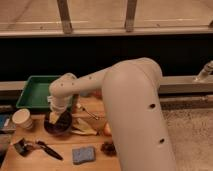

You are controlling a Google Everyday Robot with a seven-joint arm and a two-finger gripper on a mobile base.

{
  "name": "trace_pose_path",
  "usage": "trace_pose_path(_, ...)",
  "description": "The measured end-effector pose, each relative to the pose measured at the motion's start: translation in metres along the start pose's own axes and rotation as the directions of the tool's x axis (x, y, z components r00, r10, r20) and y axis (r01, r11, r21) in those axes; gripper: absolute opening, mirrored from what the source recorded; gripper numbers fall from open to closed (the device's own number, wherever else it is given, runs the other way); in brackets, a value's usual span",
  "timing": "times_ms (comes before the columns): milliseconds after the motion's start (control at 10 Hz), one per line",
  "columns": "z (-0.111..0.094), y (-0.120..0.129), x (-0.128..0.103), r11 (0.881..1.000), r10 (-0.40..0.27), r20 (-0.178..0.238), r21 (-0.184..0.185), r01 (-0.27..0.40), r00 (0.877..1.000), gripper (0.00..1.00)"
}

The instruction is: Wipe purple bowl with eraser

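Note:
The purple bowl sits on the wooden table, left of centre. My gripper hangs straight over the bowl, down at its rim, at the end of the big white arm. A pale yellowish thing, likely the eraser, shows at the gripper inside the bowl. The bowl's inside is partly hidden by the gripper.
A green tray stands behind the bowl. A paper cup is at the left. A black brush, a blue sponge, a banana peel, a fork and a dark clump lie around.

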Motion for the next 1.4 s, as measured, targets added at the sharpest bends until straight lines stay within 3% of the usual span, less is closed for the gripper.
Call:
trace_pose_path(200, -0.004, 0.003, 0.004, 1.000, 0.028, 0.041, 0.012, -0.028, 0.999, 0.00)
trace_pose_path(500, -0.005, 0.004, 0.004, 0.999, 0.045, 0.067, 0.017, -0.046, 0.997, 0.00)
trace_pose_path(900, 0.000, 0.006, 0.010, 0.998, 0.064, 0.047, 0.006, -0.065, 0.997, 0.00)
trace_pose_path(1400, 0.015, 0.015, 0.019, 0.996, 0.070, -0.004, -0.045, -0.071, 0.998, 0.00)
